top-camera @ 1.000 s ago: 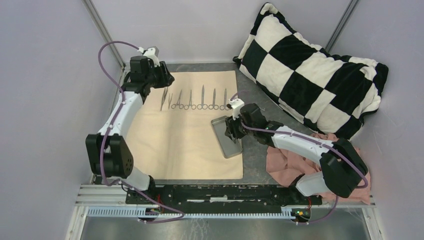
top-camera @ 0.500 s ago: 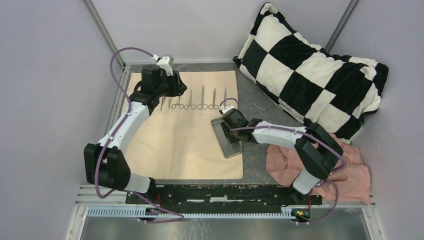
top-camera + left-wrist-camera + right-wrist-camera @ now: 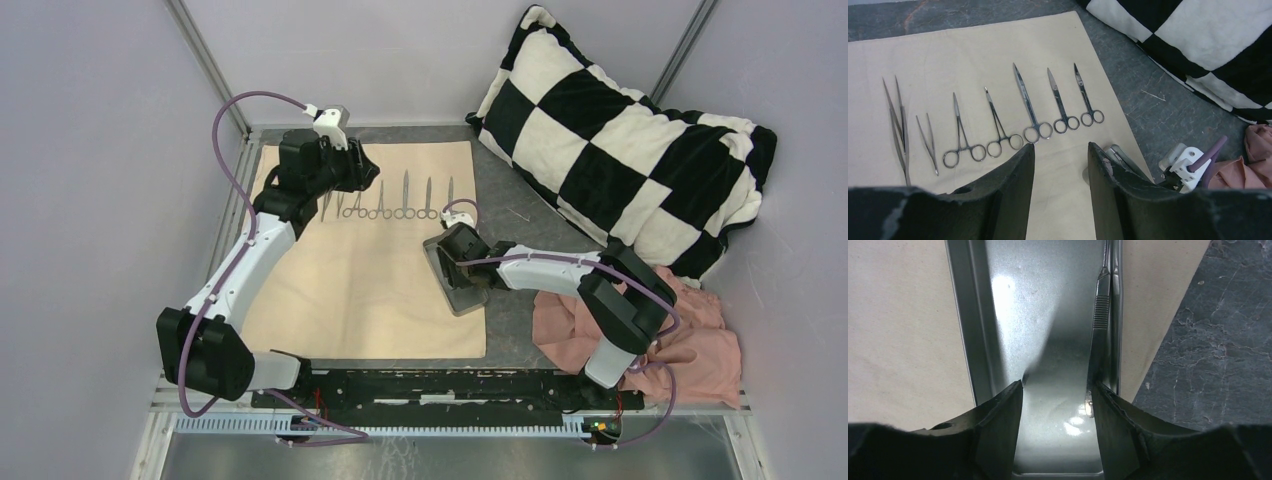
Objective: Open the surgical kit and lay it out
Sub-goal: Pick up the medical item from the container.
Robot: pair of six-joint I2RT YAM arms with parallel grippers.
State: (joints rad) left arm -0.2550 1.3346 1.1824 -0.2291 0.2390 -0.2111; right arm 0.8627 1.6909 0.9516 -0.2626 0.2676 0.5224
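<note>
The beige cloth wrap lies open and flat on the table. Several silver instruments lie in a row along its far part, sharp in the left wrist view. The grey metal tray sits on the cloth's right edge. One slim steel handle lies along the tray's right wall. My right gripper is open, low inside the tray, its right finger beside that handle. My left gripper is open and empty above the cloth, near the instrument row.
A black-and-white checkered pillow fills the back right corner. A pink cloth lies crumpled at the right, under the right arm. Dark grey tabletop shows between cloth and pillow. Walls stand close on the left and at the back.
My left gripper swung right from the cloth's far-left corner to above the instruments. My right gripper moved down into the tray.
</note>
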